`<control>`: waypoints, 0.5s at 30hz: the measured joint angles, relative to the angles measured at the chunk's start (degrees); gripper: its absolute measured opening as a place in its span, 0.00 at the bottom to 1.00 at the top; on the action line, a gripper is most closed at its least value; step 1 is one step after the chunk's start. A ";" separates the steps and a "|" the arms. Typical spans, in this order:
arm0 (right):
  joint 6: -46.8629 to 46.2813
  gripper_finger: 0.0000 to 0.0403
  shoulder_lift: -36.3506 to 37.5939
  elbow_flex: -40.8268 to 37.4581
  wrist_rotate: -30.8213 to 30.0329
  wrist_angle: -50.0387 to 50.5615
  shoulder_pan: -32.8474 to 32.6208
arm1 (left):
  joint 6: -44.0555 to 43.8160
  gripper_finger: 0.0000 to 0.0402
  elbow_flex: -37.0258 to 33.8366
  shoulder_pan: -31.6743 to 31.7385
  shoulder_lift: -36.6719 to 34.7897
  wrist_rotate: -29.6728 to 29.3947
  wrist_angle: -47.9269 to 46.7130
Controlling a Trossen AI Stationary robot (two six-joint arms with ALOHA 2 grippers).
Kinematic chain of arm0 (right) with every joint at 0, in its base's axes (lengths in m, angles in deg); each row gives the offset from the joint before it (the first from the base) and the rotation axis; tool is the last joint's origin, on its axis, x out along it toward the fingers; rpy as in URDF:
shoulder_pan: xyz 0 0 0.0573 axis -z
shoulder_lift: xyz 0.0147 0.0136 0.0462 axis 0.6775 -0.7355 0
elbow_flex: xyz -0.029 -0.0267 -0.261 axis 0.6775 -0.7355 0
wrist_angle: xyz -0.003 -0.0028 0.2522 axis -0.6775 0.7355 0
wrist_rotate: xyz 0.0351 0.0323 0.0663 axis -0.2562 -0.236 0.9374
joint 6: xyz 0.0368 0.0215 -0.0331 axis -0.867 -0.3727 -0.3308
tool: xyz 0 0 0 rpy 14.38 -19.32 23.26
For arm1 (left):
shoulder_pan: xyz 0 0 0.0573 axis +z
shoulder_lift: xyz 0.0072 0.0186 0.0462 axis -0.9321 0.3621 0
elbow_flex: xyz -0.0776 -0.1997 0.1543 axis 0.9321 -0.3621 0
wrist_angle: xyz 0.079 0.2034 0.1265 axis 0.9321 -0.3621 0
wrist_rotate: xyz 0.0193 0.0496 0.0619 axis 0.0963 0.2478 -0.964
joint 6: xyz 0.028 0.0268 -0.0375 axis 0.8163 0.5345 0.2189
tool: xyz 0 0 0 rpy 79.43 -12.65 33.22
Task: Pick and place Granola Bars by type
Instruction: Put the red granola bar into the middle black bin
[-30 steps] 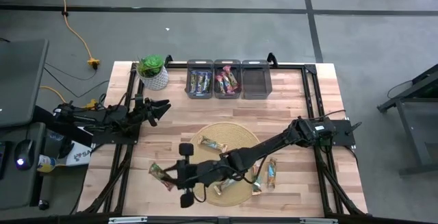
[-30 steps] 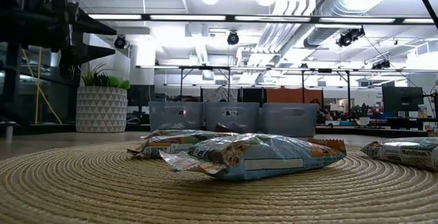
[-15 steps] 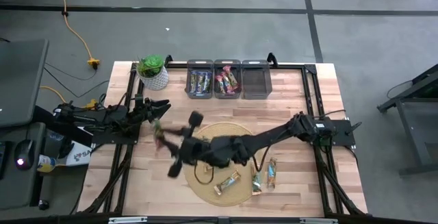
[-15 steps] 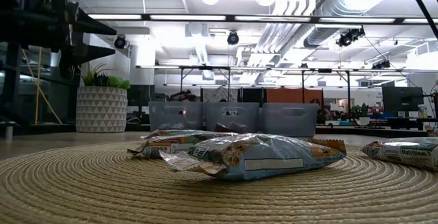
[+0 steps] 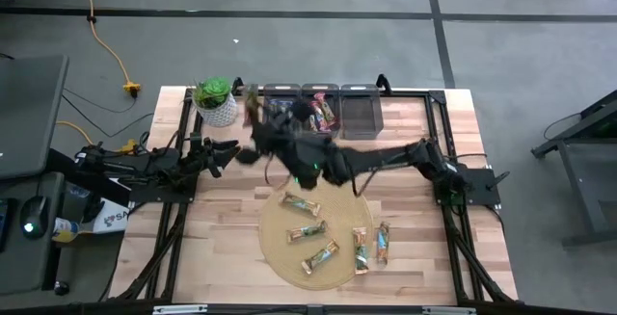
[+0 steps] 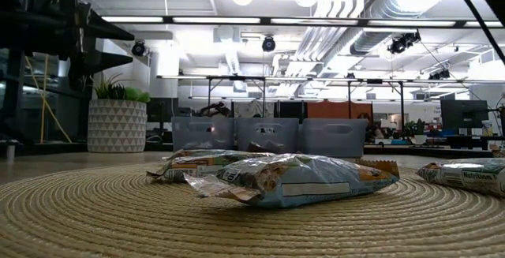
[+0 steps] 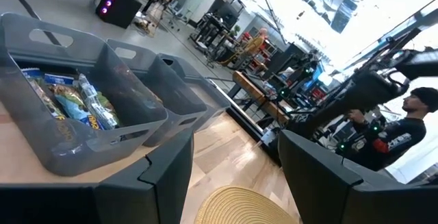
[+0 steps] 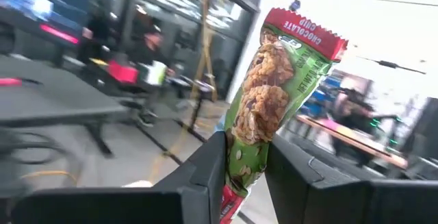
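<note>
Sorting partly done: left grey plastic bin (image 5: 281,94) and middle bin (image 5: 325,113) already hold bars, right bin (image 5: 360,113) looks empty. Five wrapped granola bars (image 5: 309,232) left, four on round woven straw mat (image 5: 274,243), one on table right of it. Green-wrapped chocolate chip bar (image 8: 270,94) clamped upright in right gripper (image 8: 241,172), arm stretched across table, gripper raised near bins. Left gripper (image 7: 233,172) parked at left table edge, fingers spread, nothing held.

Wood table (image 5: 424,257): mat (image 5: 289,257), 3 bins (image 5: 361,113), plant pot (image 5: 218,111).
</note>
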 joint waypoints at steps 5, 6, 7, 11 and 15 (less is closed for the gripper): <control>-5.20 0.21 1.58 0.00 -2.87 10.68 6.03 | 0.00 0.53 0.00 0.00 0.00 0.03 -0.02; -7.45 0.21 1.89 0.00 -3.49 14.01 7.37 | 0.00 0.53 0.00 0.01 0.02 0.03 -0.02; -10.10 0.21 2.28 0.00 -3.85 17.24 8.78 | 0.00 0.53 0.00 0.00 0.00 0.07 -0.06; -24.69 0.21 4.73 0.00 -0.04 33.61 14.77 | 0.00 0.53 0.00 0.02 0.00 0.07 -0.08; -39.97 0.21 6.17 0.07 8.73 50.79 21.69 | 0.00 0.53 0.00 0.00 0.00 0.22 -0.04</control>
